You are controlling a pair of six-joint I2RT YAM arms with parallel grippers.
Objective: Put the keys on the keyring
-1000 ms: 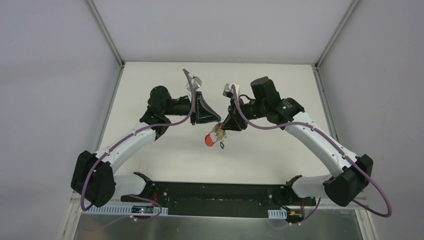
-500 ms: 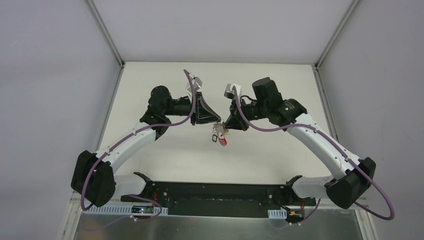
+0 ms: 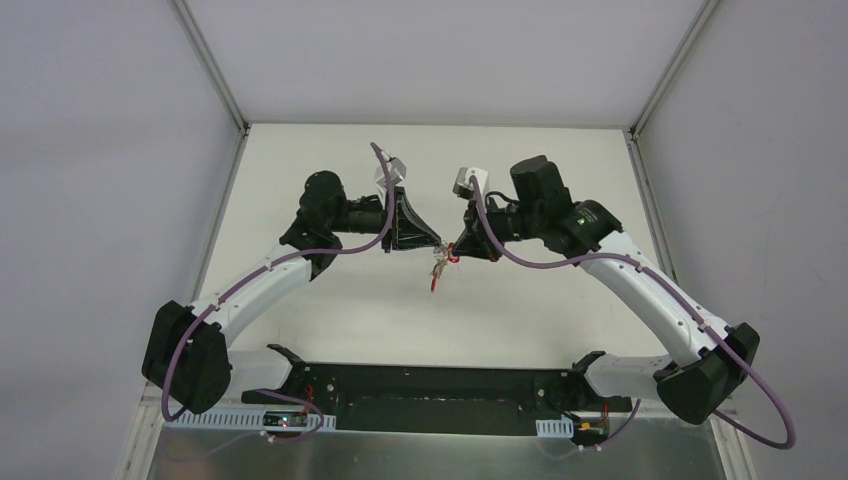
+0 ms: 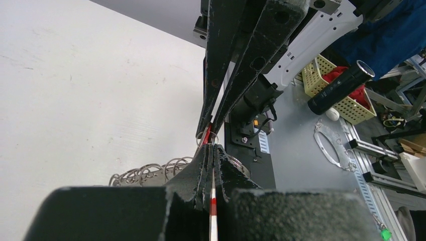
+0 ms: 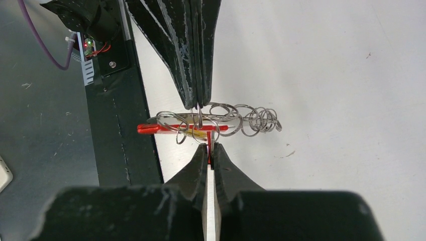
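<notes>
On the left, the left arm (image 3: 255, 290) was stretched inward over the white table (image 3: 337, 136), its wrist turned so that the left gripper (image 3: 437, 246) pointed rightward at the middle of the table. Its jaws were clenched, with only a slit between them, and at their tips they pinched a thin grey loop (image 5: 199, 114) of wire. Whether that loop was the grey side of the keyring or one of the small rings beside it could not be told. The bunch hung between the tips of the two grippers, drooping toward the near edge in the top view. From the right wrist the keyring (image 5: 166, 128) showed edge-on as a flat red bar with grey wire arching over it. The keys (image 3: 438, 267) made a small silvery cluster against it, with a speck of yellow, and a chain of small rings (image 5: 251, 119) trailed off to one side. A thin red piece (image 5: 208, 152) stuck out from the red bar, and the right gripper (image 3: 453, 250), almost tip to tip with the left one, had its jaws shut tight on it; key head or part of the ring, the views did not settle. The right arm (image 3: 640, 285) bent back from there toward its base at the near right corner
</notes>
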